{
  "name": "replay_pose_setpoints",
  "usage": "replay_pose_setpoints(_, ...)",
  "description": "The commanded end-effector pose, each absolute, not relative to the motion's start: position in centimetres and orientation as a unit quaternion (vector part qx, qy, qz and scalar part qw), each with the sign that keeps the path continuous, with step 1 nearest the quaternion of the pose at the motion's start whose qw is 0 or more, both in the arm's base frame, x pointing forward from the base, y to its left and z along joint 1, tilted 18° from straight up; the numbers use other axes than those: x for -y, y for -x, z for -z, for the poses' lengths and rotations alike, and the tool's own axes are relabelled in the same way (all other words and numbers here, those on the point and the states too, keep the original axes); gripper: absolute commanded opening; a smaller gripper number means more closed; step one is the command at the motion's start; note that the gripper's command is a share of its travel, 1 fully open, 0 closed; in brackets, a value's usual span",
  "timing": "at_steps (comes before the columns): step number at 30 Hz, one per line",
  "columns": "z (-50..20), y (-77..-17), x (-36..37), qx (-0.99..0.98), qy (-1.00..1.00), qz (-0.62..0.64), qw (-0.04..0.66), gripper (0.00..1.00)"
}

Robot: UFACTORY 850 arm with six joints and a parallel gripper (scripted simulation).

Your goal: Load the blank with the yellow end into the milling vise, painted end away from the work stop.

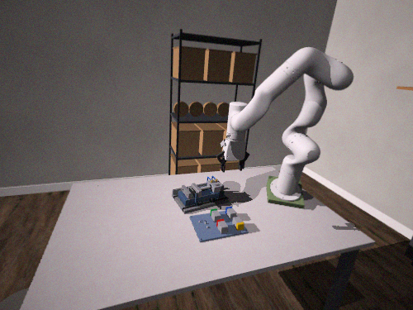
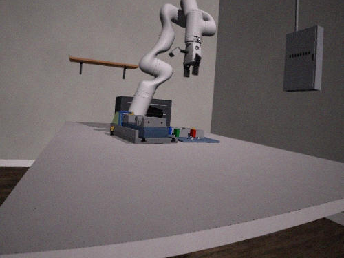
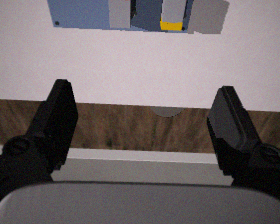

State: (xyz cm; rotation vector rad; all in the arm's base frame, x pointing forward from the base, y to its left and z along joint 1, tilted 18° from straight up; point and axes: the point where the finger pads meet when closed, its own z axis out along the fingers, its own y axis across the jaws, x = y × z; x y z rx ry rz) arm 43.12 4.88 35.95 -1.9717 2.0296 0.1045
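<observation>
The blank with the yellow end (image 1: 238, 224) (image 3: 173, 14) lies on the blue infeed plate (image 1: 202, 233) (image 2: 208, 141) (image 3: 80, 16), at its near right corner in the top view. Blanks with a red end (image 1: 223, 227), a green end (image 1: 215, 216) and a blue end (image 1: 231, 212) stand on the same plate. The vise (image 1: 198, 196) (image 2: 155, 131) is behind the plate; blue hoses are at its right end block. No blank shows in it; its work stop cannot be made out. My gripper (image 1: 232, 169) (image 2: 190, 75) (image 3: 144, 100) is open and empty, high above the table.
Small metal pieces (image 1: 203, 222) stand on the left part of the infeed plate. The arm's green base (image 1: 285, 202) is at the right of the vise. A shelf rack (image 1: 194, 80) is behind the table. In the wrist view the table edge lies between the fingers.
</observation>
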Motion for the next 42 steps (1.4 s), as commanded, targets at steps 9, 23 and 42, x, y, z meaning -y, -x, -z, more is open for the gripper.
replay_pose_setpoints(9, -35.96, -43.01, -4.73, -0.708, 0.688, -0.036, 0.155, 1.00)
replay_pose_setpoints(23, -35.94, -42.95, -4.68, -0.708, 0.688, -0.036, 0.155, 1.00)
replay_pose_setpoints(42, -35.88, -42.83, -4.57, -0.708, 0.688, -0.036, 0.155, 1.00)
